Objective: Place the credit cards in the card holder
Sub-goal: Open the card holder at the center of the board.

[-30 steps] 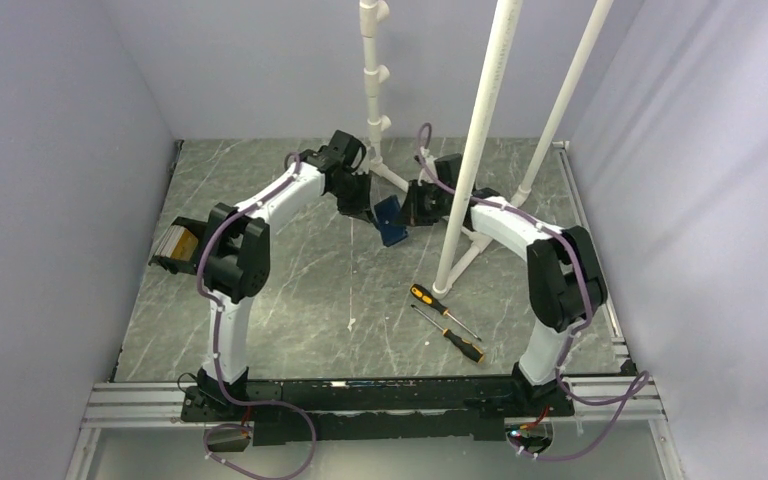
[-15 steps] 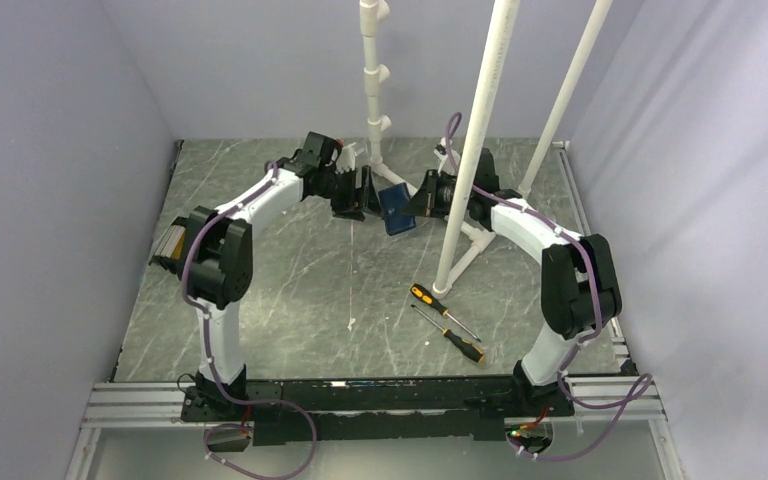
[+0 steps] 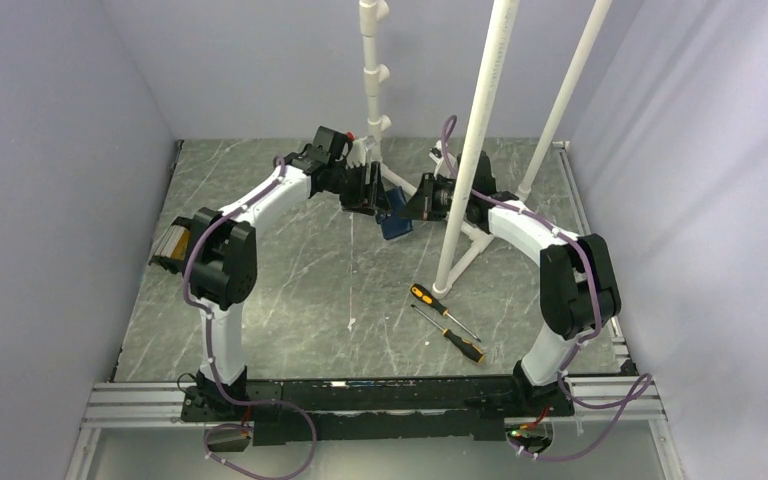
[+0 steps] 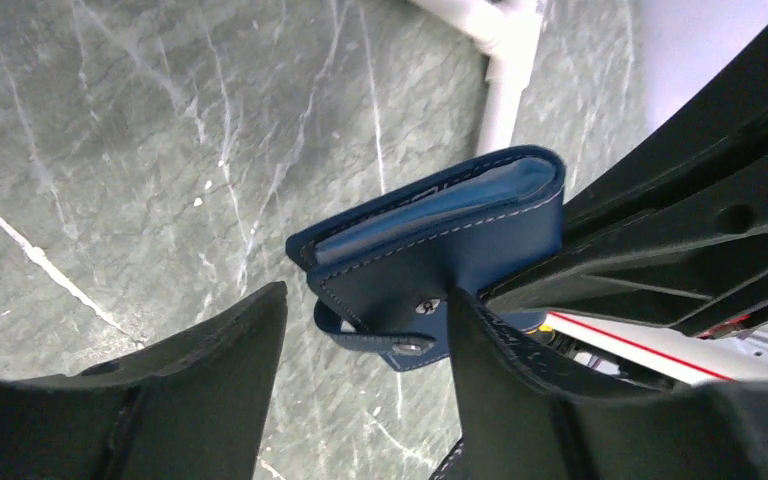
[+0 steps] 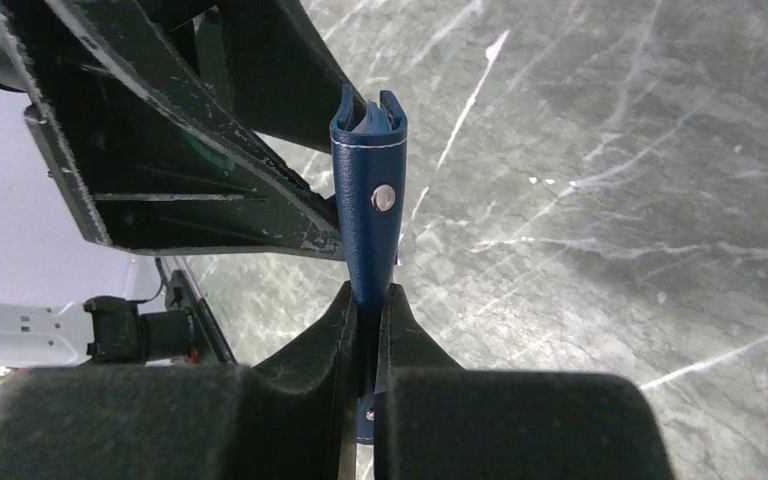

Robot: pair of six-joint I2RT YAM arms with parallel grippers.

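The navy-blue card holder [image 3: 396,222] hangs above the table at the back centre, folded, with its lighter blue inside showing along the top edge [image 4: 440,205]. My right gripper [image 5: 368,292] is shut on the card holder's [image 5: 370,190] lower end, and the right gripper [image 3: 415,205] reaches in from the right. My left gripper [image 4: 368,300] is open, and the holder's clasp tab lies just beyond the gap between its fingers; the left gripper [image 3: 375,192] is close on the holder's left. Orange-yellow and pale credit cards [image 3: 175,243] stand in a black box at the far left.
Two orange-handled screwdrivers [image 3: 445,310] [image 3: 452,338] lie on the grey marbled table at front right. A white pipe stand [image 3: 480,140] rises just in front of the right arm, its feet [image 4: 505,90] on the table behind the holder and to its front right. Walls close in on three sides.
My left gripper's jaws have opened and it has shifted slightly towards the back, staying by the holder. The right arm has lifted the holder a little, still gripping it.
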